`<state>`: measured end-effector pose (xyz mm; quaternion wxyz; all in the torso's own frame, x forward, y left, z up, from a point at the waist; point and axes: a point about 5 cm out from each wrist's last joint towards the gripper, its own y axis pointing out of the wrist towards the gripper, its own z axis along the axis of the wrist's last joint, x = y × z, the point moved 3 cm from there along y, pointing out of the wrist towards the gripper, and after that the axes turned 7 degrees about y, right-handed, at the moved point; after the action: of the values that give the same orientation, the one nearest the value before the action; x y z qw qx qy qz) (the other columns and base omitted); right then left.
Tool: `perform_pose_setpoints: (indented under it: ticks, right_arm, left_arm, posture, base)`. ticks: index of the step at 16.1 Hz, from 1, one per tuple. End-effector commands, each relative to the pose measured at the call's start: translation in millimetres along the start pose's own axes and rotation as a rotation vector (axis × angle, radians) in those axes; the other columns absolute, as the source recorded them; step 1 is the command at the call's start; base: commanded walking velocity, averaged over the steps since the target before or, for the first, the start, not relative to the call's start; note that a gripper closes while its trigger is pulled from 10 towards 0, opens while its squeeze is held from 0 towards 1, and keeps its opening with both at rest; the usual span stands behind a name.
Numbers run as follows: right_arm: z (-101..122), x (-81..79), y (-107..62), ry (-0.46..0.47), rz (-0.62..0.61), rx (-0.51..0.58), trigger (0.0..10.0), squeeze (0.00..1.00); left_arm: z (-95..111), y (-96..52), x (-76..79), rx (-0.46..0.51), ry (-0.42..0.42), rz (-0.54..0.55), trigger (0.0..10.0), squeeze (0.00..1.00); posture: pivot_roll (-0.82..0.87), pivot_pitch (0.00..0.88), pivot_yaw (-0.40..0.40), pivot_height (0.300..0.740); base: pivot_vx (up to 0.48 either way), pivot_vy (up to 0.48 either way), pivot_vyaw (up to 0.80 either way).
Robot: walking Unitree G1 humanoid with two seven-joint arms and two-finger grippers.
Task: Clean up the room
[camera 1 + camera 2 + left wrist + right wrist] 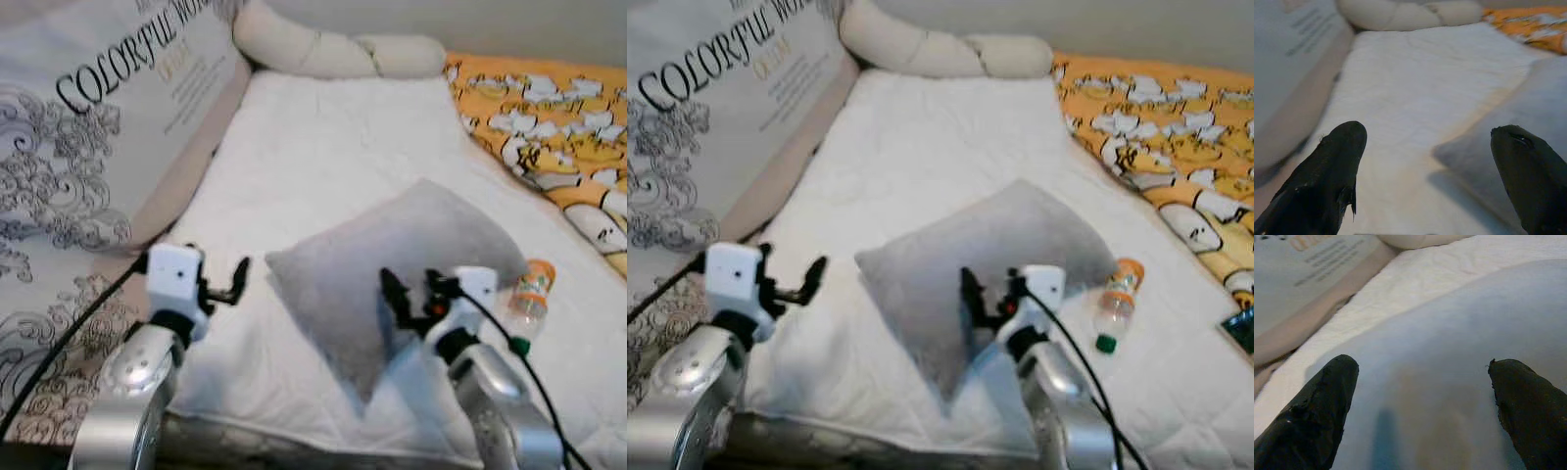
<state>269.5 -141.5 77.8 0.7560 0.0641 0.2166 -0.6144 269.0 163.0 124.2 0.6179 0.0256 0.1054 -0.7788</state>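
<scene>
Grey and soft, one pillow point(392, 264) lies tilted at the centre of the frame on the white bed point(323, 147), with the right claw point(411, 294) over its lower edge, fingers spread apart, and the left claw point(230, 284) just off its left corner, fingers also apart. Both silver arms reach up from the bottom of the frame, wrists raised over the bed's near edge. One plastic bottle point(527, 299) with an orange label lies touching the pillow's right side, one orange patterned blanket point(549, 108) fills the upper right, and one long cream bolster point(333, 49) lies along the top.
</scene>
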Motion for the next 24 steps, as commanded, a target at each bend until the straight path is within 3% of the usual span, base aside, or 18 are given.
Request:
perform_pose_setpoints:
  ticks: [1,2,4,5,6,8,11,14,15,17,19,21,24]
  right_arm:
    - [4.2,3.6,-1.6,0.001,-0.015,0.016,10.0,0.00]
    - [4.9,6.7,-1.9,-0.004,-0.032,0.019,10.0,0.00]
    - [7.9,16.9,-2.4,-0.023,-0.079,0.021,10.0,0.00]
    - [12.3,29.0,-3.9,-0.026,-0.128,0.027,10.0,0.00]
    - [13.2,30.7,-4.1,-0.026,-0.135,0.029,10.0,0.00]
    - [15.9,46.9,-7.0,-0.046,-0.198,0.008,10.0,0.00]
    - [10.0,52.4,-9.5,-0.067,-0.208,-0.061,10.0,0.00]
    - [3.0,60.3,-15.4,-0.075,-0.254,-0.123,10.0,0.00]
    - [3.2,62.9,-17.6,-0.052,-0.284,-0.121,10.0,0.00]
    - [3.6,61.5,-18.3,-0.015,-0.292,-0.113,10.0,0.00]
    - [1.6,60.1,-18.6,0.027,-0.293,-0.114,10.0,0.00]
    - [0.9,58.0,-18.8,0.052,-0.287,-0.109,10.0,0.00]
    - [4.8,53.9,-19.4,0.092,-0.263,-0.094,10.0,0.00]
  left_arm:
    - [-1.7,3.6,1.6,-0.004,-0.005,-0.028,10.0,0.73]
    - [-1.2,9.1,-0.8,0.001,0.001,-0.036,10.0,1.00]
    - [-7.6,24.0,-5.3,-0.034,-0.035,-0.072,10.0,1.00]
    - [-19.6,39.5,-4.5,-0.105,-0.107,-0.118,10.0,1.00]
    - [-21.1,41.9,-4.2,-0.115,-0.118,-0.126,10.0,1.00]
    - [-32.9,65.0,3.1,-0.164,-0.290,-0.189,10.0,1.00]
    - [-57.3,85.1,8.7,-0.256,-0.436,-0.218,10.0,1.00]
    - [-81.8,89.2,15.2,-0.367,-0.548,-0.216,10.0,1.00]
    - [-88.4,89.9,21.8,-0.396,-0.628,-0.217,10.0,0.00]
    - [-90.7,91.0,30.1,-0.404,-0.722,-0.227,10.0,0.00]
    - [-94.6,90.9,53.5,-0.436,-0.805,-0.274,10.0,0.00]
    - [-94.1,92.5,67.3,-0.432,-0.869,-0.283,10.0,0.00]
    - [-93.5,95.5,77.9,-0.411,-0.952,-0.250,10.0,0.00]
  posture:
    - [0.06,0.000,0.000,0.740]
    - [0.06,0.000,0.002,0.740]
    - [0.05,0.000,0.007,0.740]
    - [0.03,0.000,0.010,0.740]
    - [0.03,0.000,0.012,0.740]
    - [0.00,0.000,0.021,0.740]
    - [-0.06,0.000,0.056,0.740]
    - [-0.10,0.000,0.082,0.740]
    - [-0.11,0.000,0.093,0.740]
    - [-0.12,0.000,0.104,0.740]
    - [-0.13,0.000,0.116,0.740]
    - [-0.13,0.000,0.118,0.740]
    - [-0.14,0.000,0.112,0.740]
  base:
    - [0.000,0.000,0.00]
    - [0.000,0.000,0.00]
    - [0.000,0.000,0.00]
    - [0.000,0.000,0.00]
    - [0.000,0.000,0.00]
    - [0.000,0.000,0.00]
    - [0.000,0.000,0.00]
    - [0.000,0.000,0.00]
    - [0.000,0.000,0.00]
    - [0.000,0.000,0.00]
    - [0.000,0.000,0.00]
    - [0.000,0.000,0.00]
    - [0.000,0.000,0.00]
